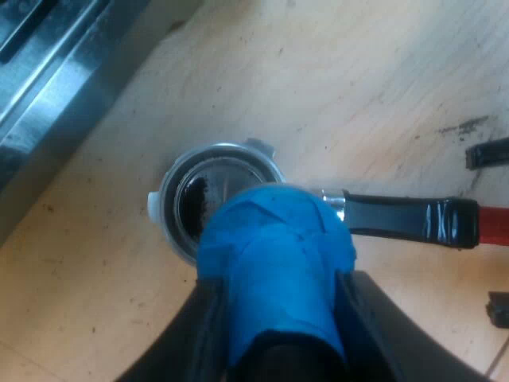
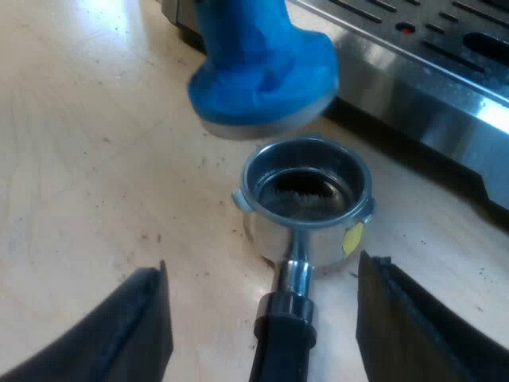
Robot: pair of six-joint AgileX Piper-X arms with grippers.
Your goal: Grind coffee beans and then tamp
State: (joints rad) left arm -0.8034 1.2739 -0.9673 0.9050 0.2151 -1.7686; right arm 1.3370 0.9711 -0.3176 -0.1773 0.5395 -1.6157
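The blue tamper (image 1: 274,263) sits between my left gripper's (image 1: 282,314) black fingers, which are shut on it. Its flat base (image 2: 262,87) hovers just above the metal holder (image 2: 306,199), a little off the basket's centre and not touching the rim. The holder lies on the wooden table with some dark grounds in its basket (image 1: 195,203). Its dark handle (image 1: 398,219) ends in red (image 1: 495,227). My right gripper (image 2: 266,318) is open, with the handle (image 2: 282,342) lying between its wide-spread fingers, apart from both.
The espresso machine's steel drip tray (image 2: 429,72) stands close behind the holder, and its edge (image 1: 48,72) runs along the table. Scattered coffee grounds (image 1: 465,126) speckle the bare wooden tabletop (image 2: 95,159) around the holder.
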